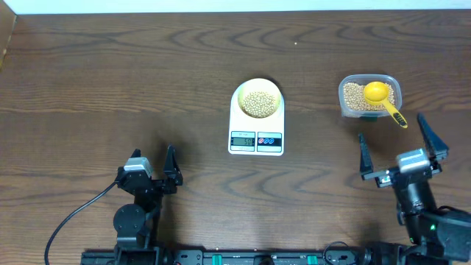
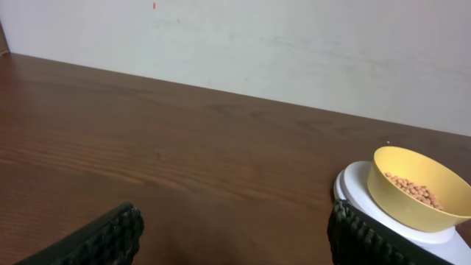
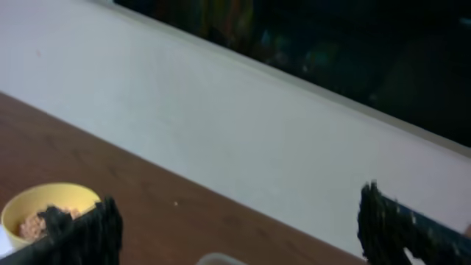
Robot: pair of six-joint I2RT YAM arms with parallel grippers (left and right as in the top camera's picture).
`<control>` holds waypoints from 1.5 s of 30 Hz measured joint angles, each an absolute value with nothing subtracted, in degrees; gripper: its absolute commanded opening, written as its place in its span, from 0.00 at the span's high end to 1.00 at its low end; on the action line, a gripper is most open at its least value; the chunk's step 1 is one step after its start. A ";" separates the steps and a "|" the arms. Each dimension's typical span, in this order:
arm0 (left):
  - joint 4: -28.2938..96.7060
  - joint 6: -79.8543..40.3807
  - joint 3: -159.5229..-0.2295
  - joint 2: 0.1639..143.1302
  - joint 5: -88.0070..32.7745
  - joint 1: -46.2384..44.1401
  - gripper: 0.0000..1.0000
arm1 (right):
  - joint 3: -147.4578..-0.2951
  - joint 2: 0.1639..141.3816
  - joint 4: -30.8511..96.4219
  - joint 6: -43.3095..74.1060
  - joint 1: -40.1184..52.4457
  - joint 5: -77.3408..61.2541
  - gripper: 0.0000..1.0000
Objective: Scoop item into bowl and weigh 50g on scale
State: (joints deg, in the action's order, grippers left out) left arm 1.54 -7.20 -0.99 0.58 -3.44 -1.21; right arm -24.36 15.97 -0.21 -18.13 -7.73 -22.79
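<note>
Beans (image 1: 260, 104), tan-beige and round, in small pale yellow bowl (image 1: 241, 91) atop white flat digital scale (image 1: 256, 152), bright yellow scoop (image 1: 377, 92) in clear plastic tub (image 1: 343, 94) nearby, left pincer (image 1: 153, 156) and right pincer (image 1: 392, 131) both spread wide, empty

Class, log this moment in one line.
pale yellow bowl of tan beans on white digital scale | yellow scoop in clear plastic tub | left fingers open | right fingers open
</note>
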 measured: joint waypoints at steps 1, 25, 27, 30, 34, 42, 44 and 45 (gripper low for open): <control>1.56 -7.22 -1.02 0.58 -3.44 -1.21 0.18 | -21.69 14.26 -2.72 -18.06 -7.73 -23.38 0.01; 1.56 -7.20 -1.02 0.58 -3.44 -1.21 0.18 | -0.38 0.69 -17.89 -17.10 -7.73 -24.69 0.01; 1.56 -7.20 -1.02 0.58 -3.42 -1.21 0.18 | -0.38 0.67 -14.70 -17.08 -7.73 -24.40 0.01; 1.56 -7.20 -1.02 0.58 -3.44 -1.21 0.17 | -0.38 0.69 -9.85 -17.04 -7.73 -23.27 0.01; 1.56 -7.18 -1.02 0.58 -3.42 -1.21 0.18 | -0.38 0.67 -6.83 -14.66 -7.73 -20.45 0.01; 1.56 -7.20 -1.02 0.58 -3.44 -1.21 0.18 | -0.38 0.62 1.89 -4.67 -7.73 -11.90 0.01; 1.56 -7.18 -1.02 0.58 -3.42 -1.21 0.18 | -0.38 0.67 3.22 -3.88 -7.73 -10.70 0.01; 1.56 -7.20 -1.02 0.58 -3.42 -1.21 0.18 | -0.38 0.67 3.27 -3.53 -7.73 -10.13 0.01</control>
